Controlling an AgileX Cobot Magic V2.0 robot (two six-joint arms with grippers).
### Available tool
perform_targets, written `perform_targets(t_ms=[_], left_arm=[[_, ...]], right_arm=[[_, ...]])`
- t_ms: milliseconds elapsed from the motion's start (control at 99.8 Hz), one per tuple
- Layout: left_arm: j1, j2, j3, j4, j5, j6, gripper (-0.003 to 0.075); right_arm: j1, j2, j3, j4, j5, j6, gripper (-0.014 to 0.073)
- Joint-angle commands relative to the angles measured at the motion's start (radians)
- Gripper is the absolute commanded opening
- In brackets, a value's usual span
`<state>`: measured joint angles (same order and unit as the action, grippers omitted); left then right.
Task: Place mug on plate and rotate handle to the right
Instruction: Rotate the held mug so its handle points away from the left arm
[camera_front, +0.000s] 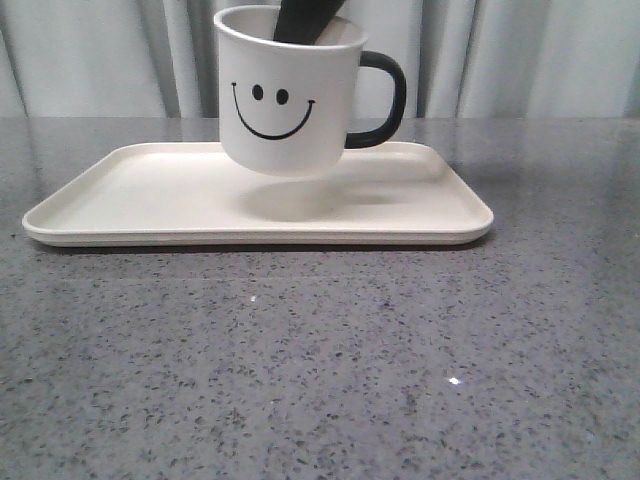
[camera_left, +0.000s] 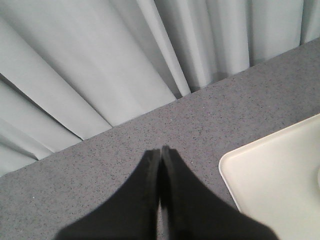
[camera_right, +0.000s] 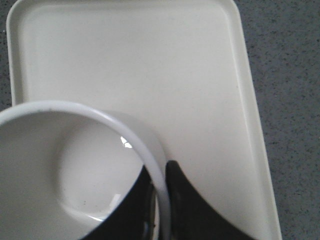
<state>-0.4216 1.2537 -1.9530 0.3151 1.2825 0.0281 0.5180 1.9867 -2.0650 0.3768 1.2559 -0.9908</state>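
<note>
The white mug (camera_front: 288, 95) with a black smiley face hangs a little above the cream plate (camera_front: 130, 190), its shadow on the plate below it. Its black handle (camera_front: 385, 98) points to the right in the front view. My right gripper (camera_right: 161, 172) is shut on the mug's rim (camera_right: 150, 160), one finger inside the mug (camera_right: 65, 175) and one outside, over the plate (camera_right: 150, 65). In the front view only a dark finger (camera_front: 305, 20) shows inside the mug. My left gripper (camera_left: 161, 152) is shut on nothing, over the grey table beside a corner of the plate (camera_left: 280, 180).
The plate lies on a speckled grey table (camera_front: 320, 370). A pale pleated curtain (camera_front: 100, 60) hangs behind the table's far edge. The left gripper sits near that far edge, with the curtain (camera_left: 90, 65) just beyond.
</note>
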Motion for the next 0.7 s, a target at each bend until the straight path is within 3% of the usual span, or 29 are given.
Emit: perform_targets(t_ms=[0, 691], left_arm=[[-0.008, -0.016, -0.018, 0.017, -0.02, -0.009, -0.002], [-0.008, -0.016, -0.009, 0.017, -0.02, -0.009, -0.002]], right_arm=[[0.005, -0.057, -0.003, 0.025, 0.08, -0.017, -0.0064], [0.01, -0.026, 0.028, 0.051, 0.08, -0.019, -0.0064]])
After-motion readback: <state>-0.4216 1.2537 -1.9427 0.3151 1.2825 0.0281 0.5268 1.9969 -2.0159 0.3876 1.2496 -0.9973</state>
